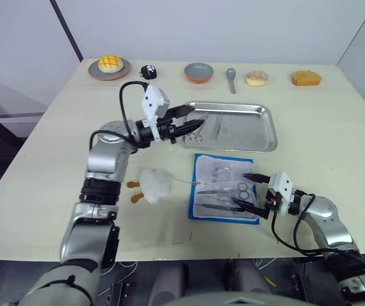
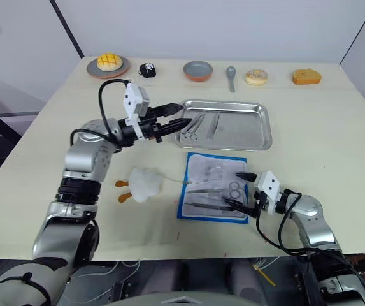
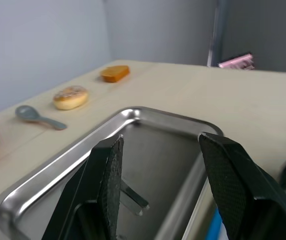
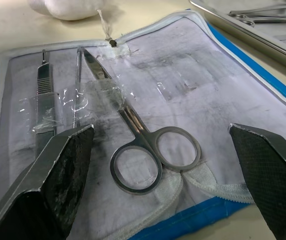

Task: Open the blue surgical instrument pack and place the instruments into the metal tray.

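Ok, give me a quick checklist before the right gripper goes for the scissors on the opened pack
1. Blue pack lying open, flat: ok.
2. Scissors exposed on the white liner: ok.
3. Right gripper open, straddling the scissors' rings: ok.
4. Clear film or tape over the blades, may snag: cannot tell.
5. Metal tray has bare floor for more tools: ok.
6. Left gripper open over the tray's left end, possibly in the way: not ok.

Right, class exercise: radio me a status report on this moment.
Left gripper open over metal tray, two instruments inside. Right gripper open at scissors on opened pack. Plush toy beside, not blocking.
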You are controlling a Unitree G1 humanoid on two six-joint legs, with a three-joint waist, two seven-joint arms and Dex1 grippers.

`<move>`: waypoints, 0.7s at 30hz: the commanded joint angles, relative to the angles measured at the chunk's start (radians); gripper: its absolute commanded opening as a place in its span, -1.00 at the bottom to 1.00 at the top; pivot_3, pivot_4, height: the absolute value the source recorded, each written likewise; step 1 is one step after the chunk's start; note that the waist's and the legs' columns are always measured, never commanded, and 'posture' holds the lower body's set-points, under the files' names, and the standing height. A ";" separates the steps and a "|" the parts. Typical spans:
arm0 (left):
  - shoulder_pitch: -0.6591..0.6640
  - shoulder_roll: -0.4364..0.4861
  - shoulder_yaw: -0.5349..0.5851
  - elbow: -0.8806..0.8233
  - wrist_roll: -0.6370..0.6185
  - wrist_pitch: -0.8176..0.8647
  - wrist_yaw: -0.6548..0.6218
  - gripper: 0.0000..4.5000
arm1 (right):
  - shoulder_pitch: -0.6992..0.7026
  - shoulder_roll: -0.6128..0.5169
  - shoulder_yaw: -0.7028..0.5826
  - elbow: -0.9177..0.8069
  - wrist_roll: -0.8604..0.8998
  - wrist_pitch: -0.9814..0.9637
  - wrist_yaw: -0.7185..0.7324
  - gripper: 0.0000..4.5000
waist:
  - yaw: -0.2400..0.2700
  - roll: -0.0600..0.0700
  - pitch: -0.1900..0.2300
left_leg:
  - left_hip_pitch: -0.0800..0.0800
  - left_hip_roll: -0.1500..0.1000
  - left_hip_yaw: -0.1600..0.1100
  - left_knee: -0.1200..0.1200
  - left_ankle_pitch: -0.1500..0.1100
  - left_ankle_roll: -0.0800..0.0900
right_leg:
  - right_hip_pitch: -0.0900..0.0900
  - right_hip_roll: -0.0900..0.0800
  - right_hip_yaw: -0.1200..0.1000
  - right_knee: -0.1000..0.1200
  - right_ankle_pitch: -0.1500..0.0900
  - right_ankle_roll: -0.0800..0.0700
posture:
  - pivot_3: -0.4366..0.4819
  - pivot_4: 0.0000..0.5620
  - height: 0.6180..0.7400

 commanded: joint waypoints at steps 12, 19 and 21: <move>0.112 0.470 -0.139 -0.145 -0.278 -0.159 -0.478 0.97 | 0.070 -0.022 0.043 0.093 -0.054 0.046 0.007 1.00 | 0.008 0.004 0.003 | 0.000 0.000 0.000 0.000 -0.001 0.002 | 0.000 0.000 -0.001 -0.001 0.000 0.000 | -0.05 -0.47 1.00; 0.109 0.508 -0.213 -0.157 -0.346 -0.198 -0.478 0.97 | 0.089 -0.030 0.045 0.072 -0.050 0.051 0.007 1.00 | 0.014 0.004 0.003 | -0.001 0.000 0.000 0.000 -0.001 0.002 | 0.000 0.000 -0.001 -0.001 0.000 0.000 | -0.05 -0.47 1.00; 0.116 0.484 -0.213 -0.161 -0.324 -0.208 -0.478 0.97 | 0.092 -0.031 0.044 0.066 -0.048 0.055 0.005 1.00 | 0.015 0.004 0.003 | -0.001 0.000 0.001 0.000 -0.001 0.002 | 0.000 0.001 -0.001 -0.001 0.000 0.000 | -0.05 -0.47 1.00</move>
